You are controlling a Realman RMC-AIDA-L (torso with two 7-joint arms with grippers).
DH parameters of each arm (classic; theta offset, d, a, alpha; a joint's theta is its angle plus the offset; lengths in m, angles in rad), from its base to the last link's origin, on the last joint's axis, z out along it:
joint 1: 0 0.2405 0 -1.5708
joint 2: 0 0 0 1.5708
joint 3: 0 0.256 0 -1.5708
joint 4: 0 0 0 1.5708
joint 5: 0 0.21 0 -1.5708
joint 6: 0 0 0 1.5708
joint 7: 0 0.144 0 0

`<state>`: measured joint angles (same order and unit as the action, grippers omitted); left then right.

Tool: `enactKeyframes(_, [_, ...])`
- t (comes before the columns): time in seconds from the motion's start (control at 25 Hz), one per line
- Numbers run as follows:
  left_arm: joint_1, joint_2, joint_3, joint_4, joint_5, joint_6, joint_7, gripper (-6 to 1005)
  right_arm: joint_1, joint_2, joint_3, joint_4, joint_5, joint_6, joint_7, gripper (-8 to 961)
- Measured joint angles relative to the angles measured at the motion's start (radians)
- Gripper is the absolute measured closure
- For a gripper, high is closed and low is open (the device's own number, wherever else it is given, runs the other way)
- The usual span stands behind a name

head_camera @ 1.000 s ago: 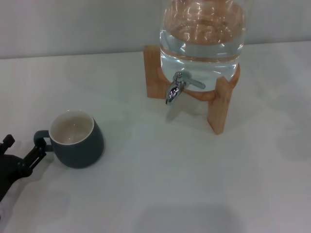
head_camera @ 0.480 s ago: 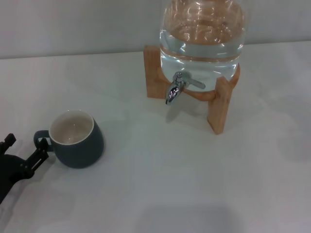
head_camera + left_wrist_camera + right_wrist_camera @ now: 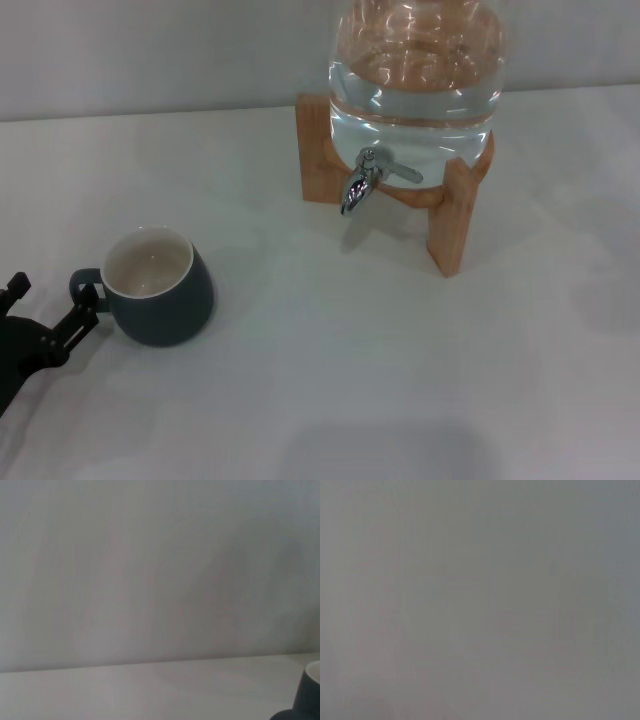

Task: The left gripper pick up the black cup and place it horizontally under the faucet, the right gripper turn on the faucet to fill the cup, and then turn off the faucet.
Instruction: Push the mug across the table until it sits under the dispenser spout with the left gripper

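At the same height as before, the left gripper point(image 3: 52, 312) hangs spread, unclenched, its nearer finger touching the black cup's point(image 3: 158, 286) handle; closing off-centre could shove the cup aside.

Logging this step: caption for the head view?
Left end effector open at the cup handle; faucet on the jar waits beyond.

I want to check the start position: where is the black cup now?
In the head view the black cup stands upright on the white table at the robot's left, away from the faucet, with the left hand at its handle.
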<state>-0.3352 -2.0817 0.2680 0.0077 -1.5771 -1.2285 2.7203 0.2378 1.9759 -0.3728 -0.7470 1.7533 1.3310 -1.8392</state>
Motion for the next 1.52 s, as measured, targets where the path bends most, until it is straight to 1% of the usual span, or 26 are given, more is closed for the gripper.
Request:
enactKeyframes(0.36, [-0.002, 0.001, -0.007, 0.026, -0.012, 0.008, -0.015, 107, 0.005, 0.001, 0.000, 0.000, 0.000, -0.001, 0.000, 109])
enactKeyframes(0.64, [-0.024, 0.002, -0.007, 0.028, -0.021, 0.038, -0.033, 108, 0.008, 0.002, 0.000, 0.000, 0.000, -0.001, 0.000, 109])
enactKeyframes(0.92, [-0.031, 0.000, -0.002, 0.024, -0.019, 0.049, -0.058, 109, 0.007, 0.003, 0.000, 0.000, 0.000, -0.001, 0.000, 109])
enactKeyframes(1.12, [-0.031, 0.001, 0.002, 0.025, 0.014, 0.037, -0.063, 154, 0.009, 0.002, 0.000, 0.000, 0.000, -0.001, 0.000, 110])
enactKeyframes(1.52, [-0.034, 0.000, 0.002, 0.026, 0.025, 0.036, -0.070, 332, 0.011, 0.001, 0.000, 0.000, 0.000, -0.003, 0.000, 110])
